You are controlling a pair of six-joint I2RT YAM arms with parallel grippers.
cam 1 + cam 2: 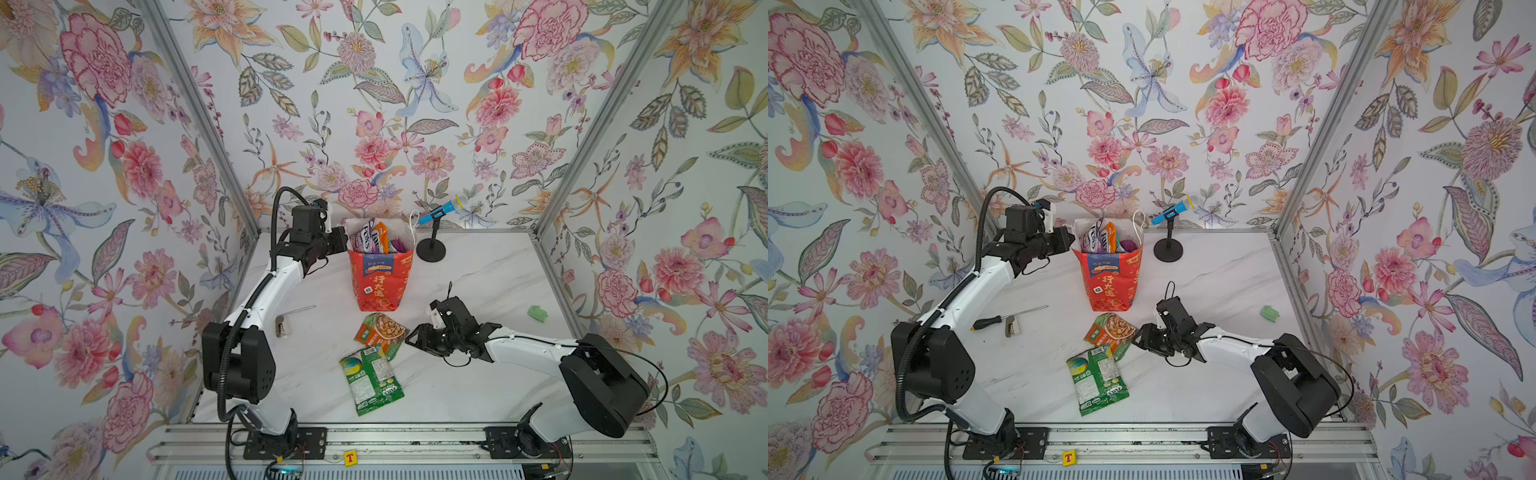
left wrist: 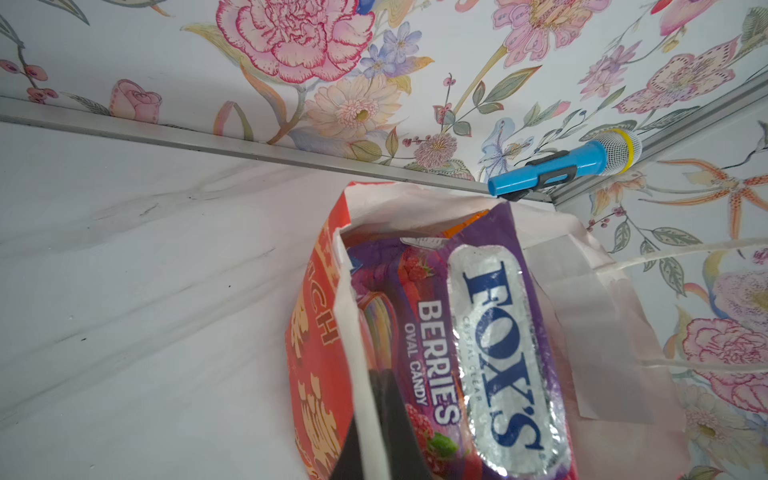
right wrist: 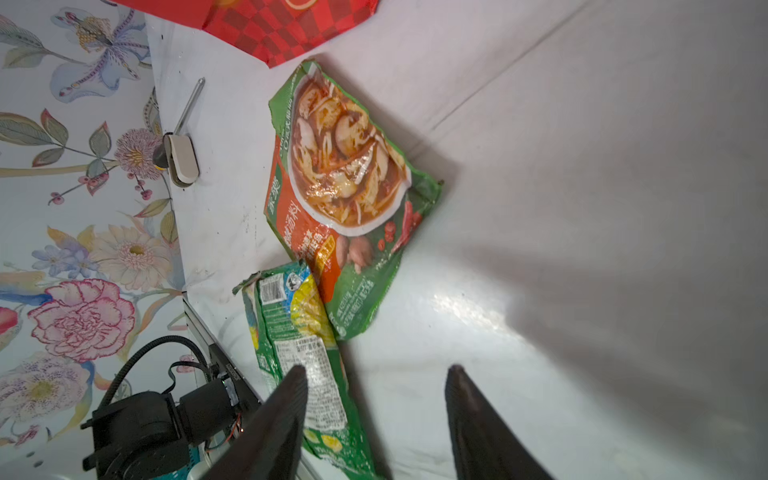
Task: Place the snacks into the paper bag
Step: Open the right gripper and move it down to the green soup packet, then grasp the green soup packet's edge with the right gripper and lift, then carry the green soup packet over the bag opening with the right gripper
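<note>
Top views: paper bag (image 1: 380, 282) stands upright mid-frame, with FOXS bags (image 1: 368, 239) poking out of its mouth. Just below it lie the soup packet (image 1: 380, 330) and green packet (image 1: 372, 380), overlapping at a corner. I see the left gripper (image 1: 344, 242) clamped on the bag's upper-left rim. The right gripper (image 1: 412, 338) has its jaws apart, just right of the soup packet.
</note>
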